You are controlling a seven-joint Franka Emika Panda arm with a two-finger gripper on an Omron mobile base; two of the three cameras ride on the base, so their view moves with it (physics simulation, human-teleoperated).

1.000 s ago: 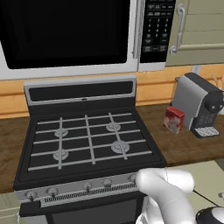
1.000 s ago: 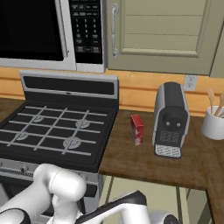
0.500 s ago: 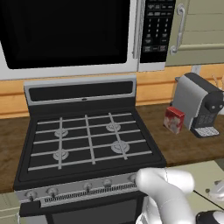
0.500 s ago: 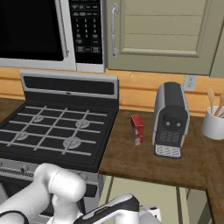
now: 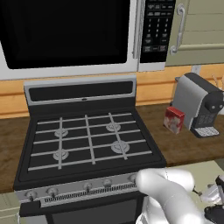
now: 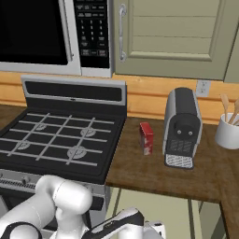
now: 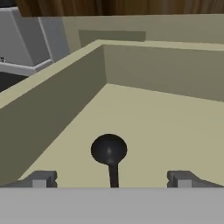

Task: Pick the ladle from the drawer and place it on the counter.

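The drawer [image 7: 65, 92] stands open, a pale cream-beige box with plain walls. On its floor lies the ladle [image 7: 109, 149], black, with its round bowl away from me and its thin handle running back between my fingertips. My gripper [image 7: 113, 180] is open just above the handle's near end, one fingertip on each side and touching nothing. From the base, the drawer [image 6: 158, 207] juts out under the dark brown wood-grain counter [image 6: 154, 170], and my hand reaches down into it. The counter [image 5: 183, 146] also shows right of the stove.
A black gas stove [image 5: 87, 140] sits left of the drawer, with a microwave [image 5: 65, 35] above it. On the counter stand a small red box [image 6: 146, 138], a grey coffee machine [image 6: 182, 127] and a white utensil holder [image 6: 228, 133]. Cabinet doors [image 6: 172, 37] hang overhead.
My hand has moved a little left, toward the stove side. The jaws have stayed open and the ladle has not moved.
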